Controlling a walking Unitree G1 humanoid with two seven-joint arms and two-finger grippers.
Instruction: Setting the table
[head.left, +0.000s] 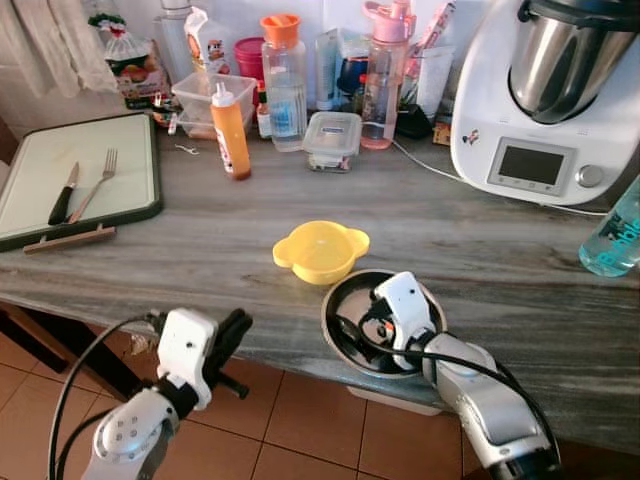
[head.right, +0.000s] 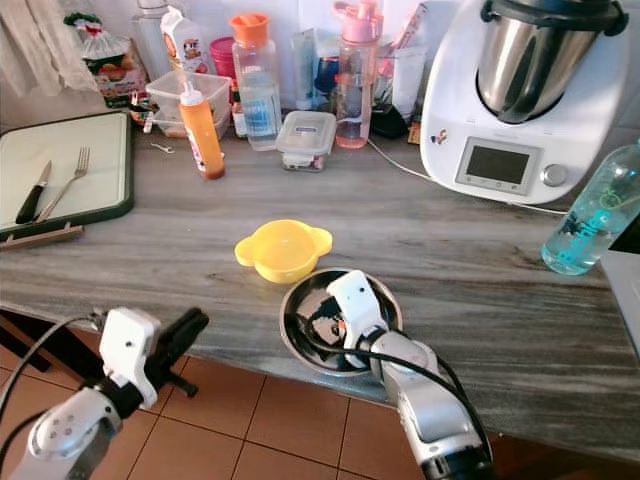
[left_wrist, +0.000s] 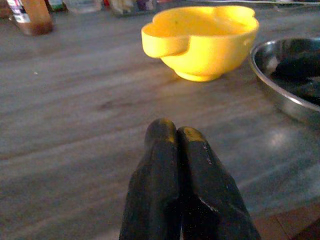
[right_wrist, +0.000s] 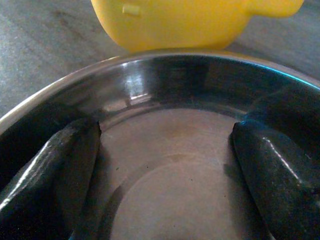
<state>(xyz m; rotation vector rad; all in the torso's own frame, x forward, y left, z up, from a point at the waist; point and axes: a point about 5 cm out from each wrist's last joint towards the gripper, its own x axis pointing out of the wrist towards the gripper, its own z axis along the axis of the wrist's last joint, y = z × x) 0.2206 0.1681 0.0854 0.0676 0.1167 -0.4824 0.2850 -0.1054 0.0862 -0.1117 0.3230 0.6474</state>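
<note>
Spread wide inside the round, shallow stainless-steel plate (head.left: 345, 305), the right gripper (right_wrist: 165, 165) is seen with its two black fingers (right_wrist: 55, 170) resting near opposite inner walls and nothing clasped between them; the posture suggests the plate is being steadied or has just been set at the near edge of the grey, wood-grained countertop (head.left: 200, 250), where a diner could reach it. Just beyond the gripper, touching or almost touching the plate's far rim, a small yellow plastic bowl with two ear-shaped handles (head.left: 320, 250) is placed, probably as part of the same setting. Farther off, well to the gripper's left, a metal fork (head.left: 95, 182) and a black-handled knife (head.left: 63, 195) are laid side by side on a white cutting board with a dark green rim (head.left: 40, 160), apparently kept there until cutlery is needed. Just above the near counter edge, the left gripper (left_wrist: 175, 137) is held with its fingers pressed together, empty, pointed toward the bowl and seemingly waiting.
</note>
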